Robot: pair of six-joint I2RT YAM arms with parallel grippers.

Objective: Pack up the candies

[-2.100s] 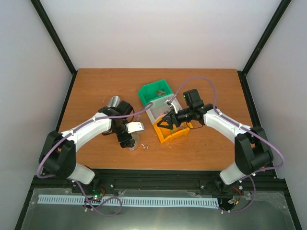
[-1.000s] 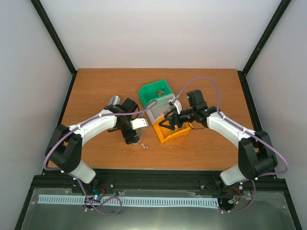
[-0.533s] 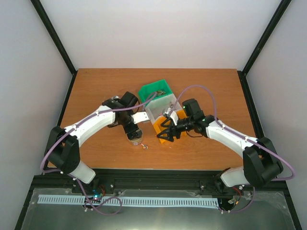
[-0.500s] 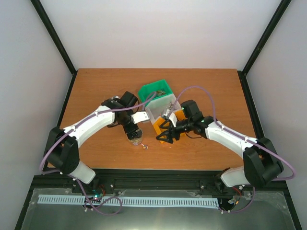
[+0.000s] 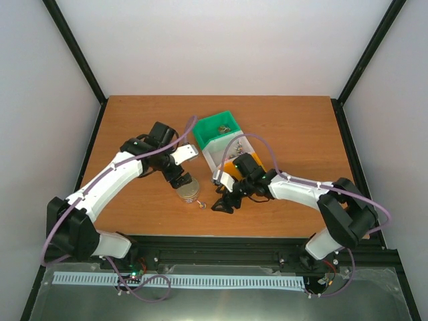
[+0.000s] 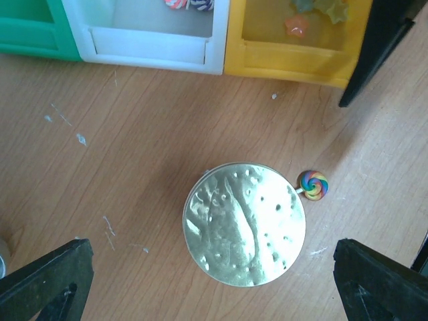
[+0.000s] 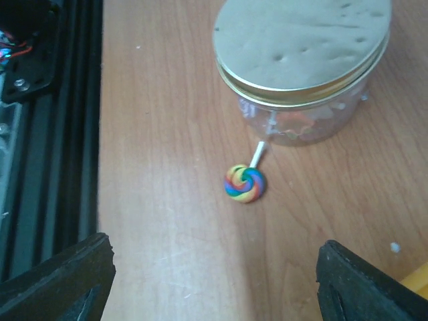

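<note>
A small rainbow lollipop point(image 7: 246, 183) lies on the table beside a clear round jar point(image 7: 304, 67) with a gold lid; it also shows in the left wrist view point(image 6: 313, 184) and the top view point(image 5: 201, 205). Some candies show through the jar's wall point(image 7: 301, 125). More candies lie in the white bin point(image 6: 187, 3), orange bin point(image 6: 297, 25) and green bin point(image 5: 224, 128). My left gripper point(image 6: 210, 267) is open and empty, above the jar lid point(image 6: 244, 224). My right gripper point(image 7: 214, 267) is open and empty, above the table just short of the lollipop.
Green point(image 6: 30, 33), white point(image 6: 150, 40) and orange point(image 6: 294, 50) bins stand in a row behind the jar. My right gripper's black finger point(image 6: 374, 47) shows beside the orange bin. The black front rail point(image 7: 47, 134) runs close to the lollipop.
My right gripper has moved from over the orange bin forward and left to the lollipop. My left gripper has pulled back from the jar, which stands closed on the table.
</note>
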